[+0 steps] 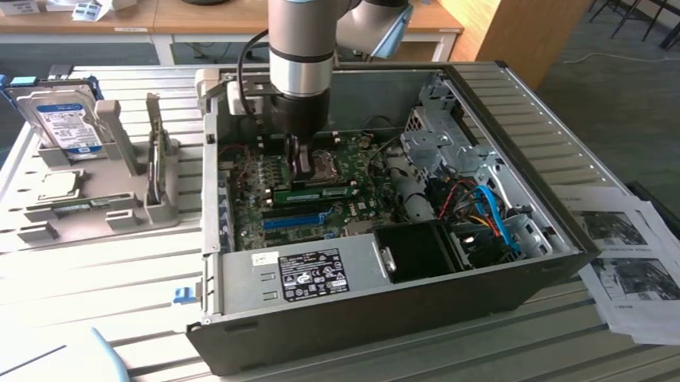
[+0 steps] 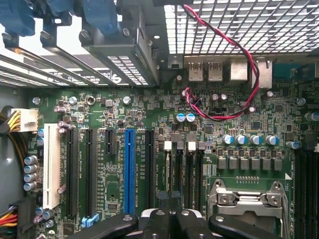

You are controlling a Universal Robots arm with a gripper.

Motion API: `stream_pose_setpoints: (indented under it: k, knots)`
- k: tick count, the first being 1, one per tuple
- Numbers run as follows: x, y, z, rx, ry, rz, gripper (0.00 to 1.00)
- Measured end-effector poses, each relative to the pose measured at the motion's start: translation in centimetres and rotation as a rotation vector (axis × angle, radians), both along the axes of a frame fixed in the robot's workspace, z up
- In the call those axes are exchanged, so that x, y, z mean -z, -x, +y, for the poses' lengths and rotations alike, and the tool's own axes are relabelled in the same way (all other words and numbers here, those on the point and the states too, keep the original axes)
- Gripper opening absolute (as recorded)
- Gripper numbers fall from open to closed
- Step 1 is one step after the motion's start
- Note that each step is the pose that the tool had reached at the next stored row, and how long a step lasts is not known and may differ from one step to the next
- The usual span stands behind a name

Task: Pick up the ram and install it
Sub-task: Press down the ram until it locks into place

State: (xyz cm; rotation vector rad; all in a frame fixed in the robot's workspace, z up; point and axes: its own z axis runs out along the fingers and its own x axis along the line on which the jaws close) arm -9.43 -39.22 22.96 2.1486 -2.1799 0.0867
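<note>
The ram [image 1: 318,193] is a thin green stick standing on edge in a memory slot on the motherboard [image 1: 351,211], inside the open computer case [image 1: 372,318]. My gripper [image 1: 301,169] hangs straight down into the case, shut, with its tips just above and behind the stick. I cannot tell whether they touch it. In the wrist view my black fingers [image 2: 157,224] are pressed together over the row of black memory slots. The ram's top edge [image 2: 172,184] runs away from them as a thin line.
A blue expansion slot [image 2: 129,169] lies beside the memory slots and the metal processor socket [image 2: 249,199] on the other side. A red-black wire [image 2: 249,64] loops near the rear ports. A grey parts tray [image 1: 95,215] with a hard drive [image 1: 64,119] stands at the exterior view's left, and printed sheets [image 1: 627,255] lie at its right.
</note>
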Motion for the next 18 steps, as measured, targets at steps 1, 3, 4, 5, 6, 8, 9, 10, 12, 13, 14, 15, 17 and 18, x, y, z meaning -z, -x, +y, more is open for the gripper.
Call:
stream_pose_setpoints:
  k: [1,3,4,5,6,8,9,10,12,13,14,15,17,18]
  knots:
    - [0.06,0.0,-0.01,0.0,0.0002,0.0002,0.09]
    - [0.2,0.0,-0.01,0.0,0.0002,0.0002,0.09]
    - [0.21,0.01,-0.01,0.0,0.0004,0.0003,0.09]
    - [0.21,0.0,-0.01,0.0,0.0004,0.0003,0.09]
    - [0.21,0.0,-0.01,0.0,0.0004,0.0003,0.09]
    - [0.24,0.0,-0.01,0.0,0.0002,0.0002,0.09]
    - [0.3,0.0,0.0,0.0,0.0,0.0,0.09]
    - [0.34,0.0,0.0,0.0,0.0002,0.0001,0.09]
    - [0.35,0.01,-0.01,0.0,0.0004,0.0003,0.09]
    - [0.35,0.01,-0.01,0.0,0.0004,0.0003,0.09]
    - [0.36,0.01,-0.01,0.0,0.0004,0.0003,0.09]
    - [0.37,0.0,-0.01,0.0,0.0003,0.0002,0.09]
    - [0.46,0.0,0.0,0.0,-0.0002,0.0001,0.09]
    - [0.52,0.0,0.0,0.0,0.0,0.0002,0.09]
